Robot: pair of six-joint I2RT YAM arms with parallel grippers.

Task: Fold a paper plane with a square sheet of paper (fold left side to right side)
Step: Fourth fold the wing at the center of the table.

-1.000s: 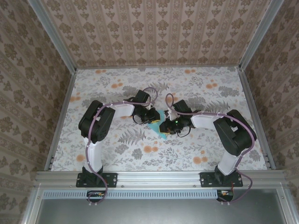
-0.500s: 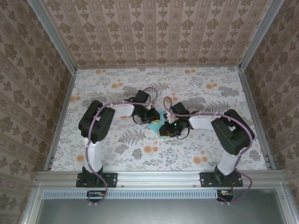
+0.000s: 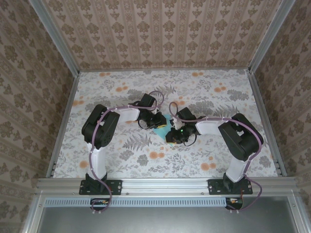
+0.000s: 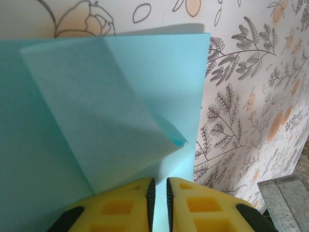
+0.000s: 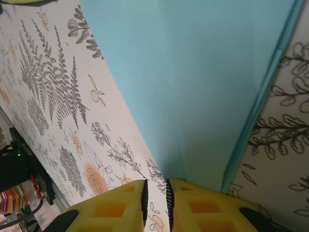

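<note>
Cyan sheet of paper (image 4: 58, 145) lies flat near centre of counter (image 4: 241, 96), btwn both arms, w/ a triangular flap folded over its top. Left end effector (image 4: 158, 193): fingers nearly together, tips on sheet's near edge just beside flap. Right end effector (image 5: 155, 193): fingers also nearly together, at sheet's edge where a crease runs in; can't tell if paper is pinched.

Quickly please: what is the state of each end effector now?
Left end effector: shut, over the square sheet of paper; grip unclear.
Right end effector: shut, at the sheet's edge.
</note>
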